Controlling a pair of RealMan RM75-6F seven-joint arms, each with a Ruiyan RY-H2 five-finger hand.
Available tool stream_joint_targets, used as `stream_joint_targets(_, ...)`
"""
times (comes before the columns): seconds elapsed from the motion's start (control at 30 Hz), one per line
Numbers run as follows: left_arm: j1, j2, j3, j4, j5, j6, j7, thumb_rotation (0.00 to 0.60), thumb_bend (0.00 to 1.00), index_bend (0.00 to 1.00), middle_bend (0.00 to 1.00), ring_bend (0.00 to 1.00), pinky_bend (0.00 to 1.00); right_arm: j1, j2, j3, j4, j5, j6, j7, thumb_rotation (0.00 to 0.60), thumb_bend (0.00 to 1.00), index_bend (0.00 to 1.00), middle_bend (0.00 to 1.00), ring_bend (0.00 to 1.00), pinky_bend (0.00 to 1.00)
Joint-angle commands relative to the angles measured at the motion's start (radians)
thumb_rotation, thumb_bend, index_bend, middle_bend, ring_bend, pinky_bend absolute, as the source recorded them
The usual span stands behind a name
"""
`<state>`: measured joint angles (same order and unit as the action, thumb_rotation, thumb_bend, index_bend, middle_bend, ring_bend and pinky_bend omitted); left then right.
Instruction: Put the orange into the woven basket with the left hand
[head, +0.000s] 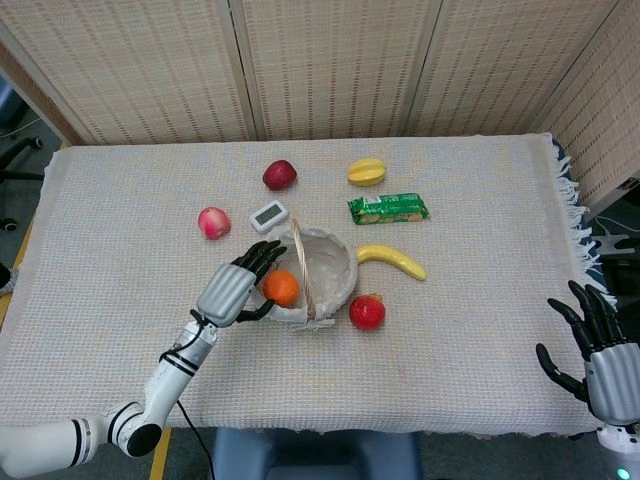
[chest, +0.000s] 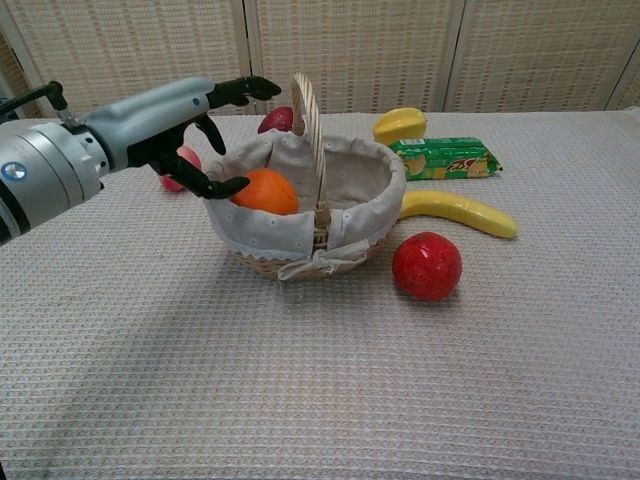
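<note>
The orange (head: 281, 288) (chest: 265, 191) lies inside the woven basket (head: 340, 270) (chest: 375, 190), in its left half beside the upright handle. My left hand (head: 236, 288) (chest: 190, 125) hovers at the basket's left rim with its fingers spread apart, holding nothing; the thumb reaches below the orange's left side. My right hand (head: 600, 360) rests off the table's right front corner, fingers apart and empty, seen only in the head view.
A red apple (head: 367, 312) (chest: 427, 265) sits just right of the basket, a banana (head: 392, 260) (chest: 458, 211) behind it. Farther back lie a green snack packet (head: 388, 208), a yellow fruit (head: 366, 171), a dark red apple (head: 279, 175), a small timer (head: 269, 215) and a peach (head: 213, 222).
</note>
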<state>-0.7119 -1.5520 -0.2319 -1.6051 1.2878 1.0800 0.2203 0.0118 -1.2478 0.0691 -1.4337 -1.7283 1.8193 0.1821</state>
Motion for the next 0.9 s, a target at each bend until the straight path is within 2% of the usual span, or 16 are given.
stream_joint_targets(0.03,0.002,0.009,0.003,-0.006,-0.004,0.004,0.008,0.6,0.35,0.0,0.0,0.02,0.3,-0.001,0.0,0.0,0.0,0.0,0.002,0.001,0.6,0.26,0.19,0.03,0.0,0.15)
stream_joint_targets(0.17,0.015,0.027,0.003,0.007,-0.053,0.025,0.08,0.6,0.35,0.0,0.0,0.04,0.3,0.0,0.002,0.001,-0.001,0.002,0.001,0.005,0.6,0.26,0.19,0.03,0.0,0.15)
stream_joint_targets(0.23,0.027,0.035,0.005,0.021,-0.076,0.05,0.134,0.6,0.36,0.0,0.0,0.1,0.31,-0.001,0.003,0.0,-0.001,0.001,0.001,0.006,0.6,0.26,0.19,0.03,0.0,0.15)
stream_joint_targets(0.3,0.049,0.057,0.014,0.023,-0.098,0.067,0.153,0.6,0.38,0.06,0.02,0.18,0.32,0.0,0.004,0.0,-0.001,0.002,-0.002,0.006,0.6,0.26,0.19,0.03,0.0,0.15)
stream_joint_targets(0.4,0.085,0.126,0.041,0.009,-0.129,0.062,0.164,0.6,0.41,0.09,0.08,0.2,0.32,0.002,0.004,-0.001,-0.002,0.001,-0.005,0.005,0.6,0.26,0.19,0.03,0.0,0.15)
stream_joint_targets(0.57,0.144,0.259,0.104,-0.05,-0.152,0.039,0.167,0.6,0.41,0.09,0.08,0.2,0.32,0.003,-0.001,-0.006,-0.001,-0.005,-0.01,-0.009,0.6,0.26,0.19,0.03,0.0,0.15)
stream_joint_targets(0.73,0.221,0.329,0.163,-0.088,-0.078,0.101,0.098,0.6,0.41,0.09,0.1,0.2,0.32,0.002,-0.004,-0.008,-0.001,-0.008,-0.009,-0.017,0.6,0.26,0.19,0.03,0.0,0.15)
stream_joint_targets(0.9,0.321,0.359,0.224,-0.108,0.028,0.241,0.087,0.6,0.41,0.09,0.13,0.2,0.32,0.007,-0.006,-0.004,-0.002,0.0,-0.02,-0.022,0.6,0.26,0.19,0.03,0.0,0.15)
